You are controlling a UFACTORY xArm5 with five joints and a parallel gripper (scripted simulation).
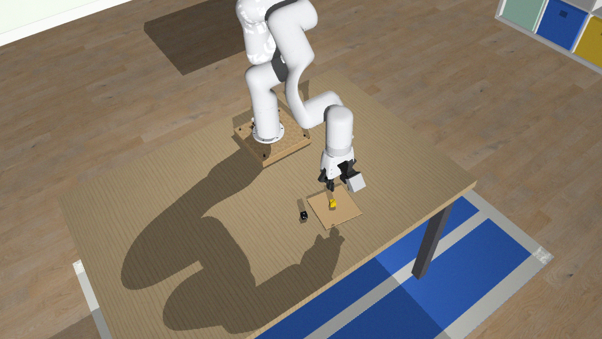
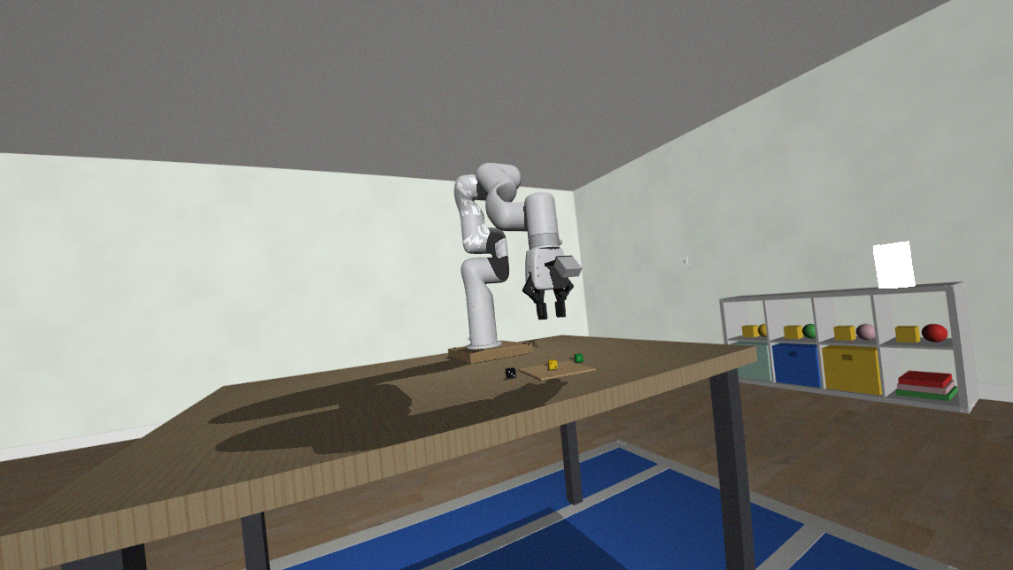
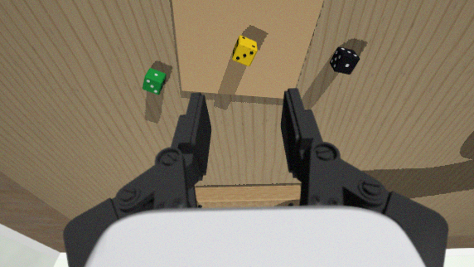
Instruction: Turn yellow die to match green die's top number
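The yellow die (image 1: 332, 203) (image 2: 552, 365) (image 3: 244, 50) lies flat on the wooden mat (image 1: 326, 222) (image 2: 544, 375) (image 3: 195, 50), well inside its edges. In the wrist view its upward face appears to show three pips; a side face shows two. The green die (image 2: 579, 358) (image 3: 154, 81) lies on the table beside the mat; its upward face appears to show three. It is hidden in the top view. The black die (image 1: 303, 215) (image 2: 510, 373) (image 3: 345, 60) lies on the other side, apparently one up. My gripper (image 2: 551, 313) (image 3: 244, 109) is open and empty, high above the table, pointing down.
The table (image 1: 269, 236) (image 2: 439, 396) (image 3: 108, 137) holds the arm's wooden base plate (image 1: 290, 149) (image 2: 521, 350) (image 3: 249, 193) behind the mat. The table's front edge lies beyond the mat, over a blue rug (image 1: 463, 248).
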